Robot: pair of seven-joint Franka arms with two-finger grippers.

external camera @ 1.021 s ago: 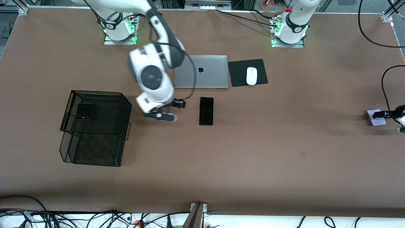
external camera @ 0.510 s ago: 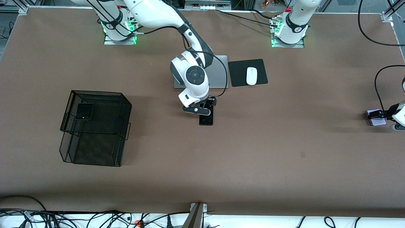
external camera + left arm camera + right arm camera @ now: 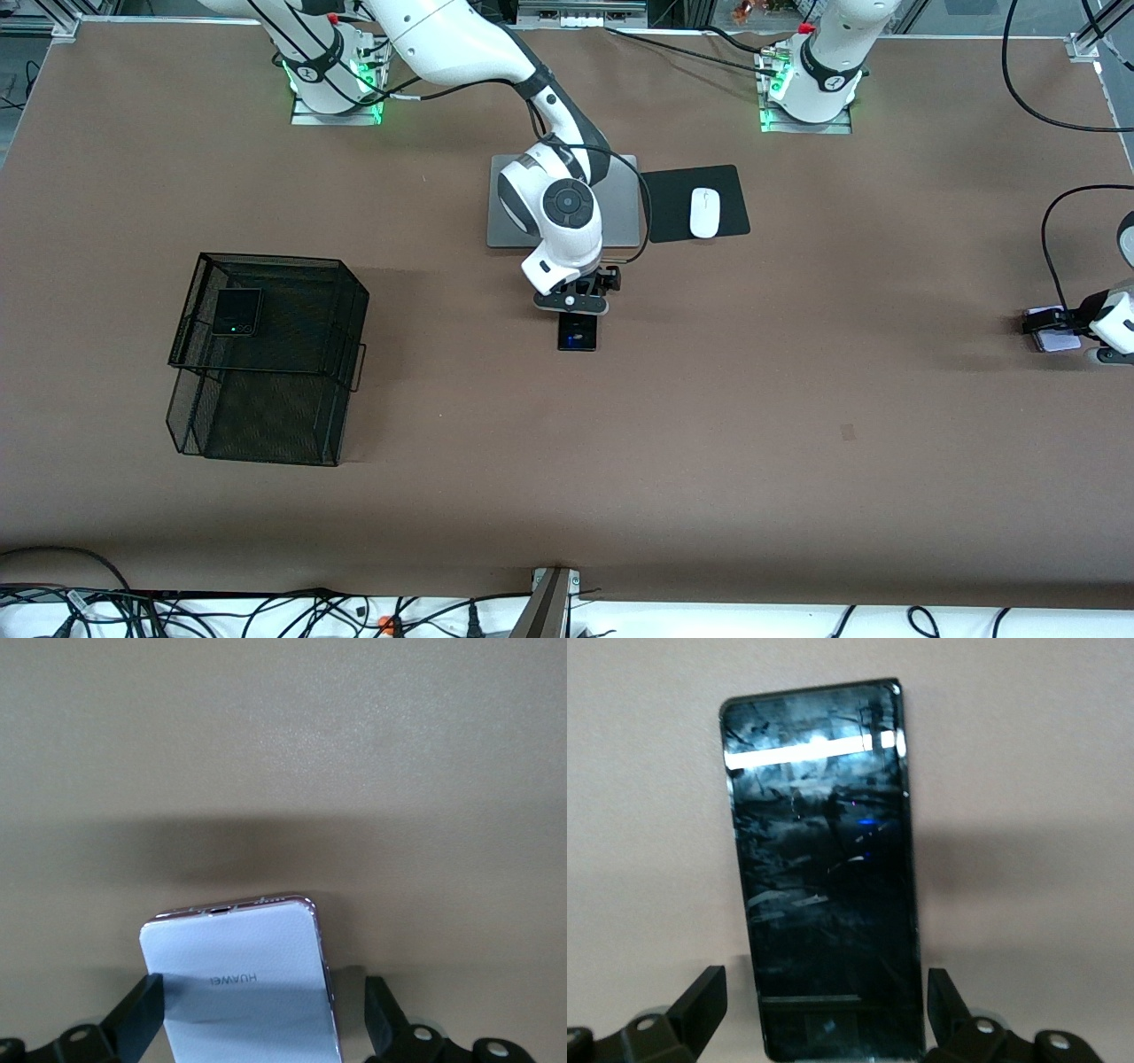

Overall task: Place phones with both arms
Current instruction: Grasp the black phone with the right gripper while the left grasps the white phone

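The counter (image 3: 709, 425) is plain brown. On it lie a glossy black long phone (image 3: 577, 336), a pale lavender-white phone (image 3: 244, 979), a silver laptop (image 3: 620, 199) and a white mouse (image 3: 704, 213) on a black pad (image 3: 673, 190). A small black phone (image 3: 236, 312) sits on a black mesh basket (image 3: 266, 425).

counter (image 3: 709, 443): matt brown, faintly grainy
slab phone (image 3: 819, 868): glossy black glass, smudged, mirrors light
pale phone (image 3: 239, 979): leather-like grained white back, shiny metal rim
basket (image 3: 266, 354): black wire mesh
laptop (image 3: 620, 199): brushed silver metal
mouse (image 3: 704, 213): smooth white plastic
mouse pad (image 3: 673, 190): matt black
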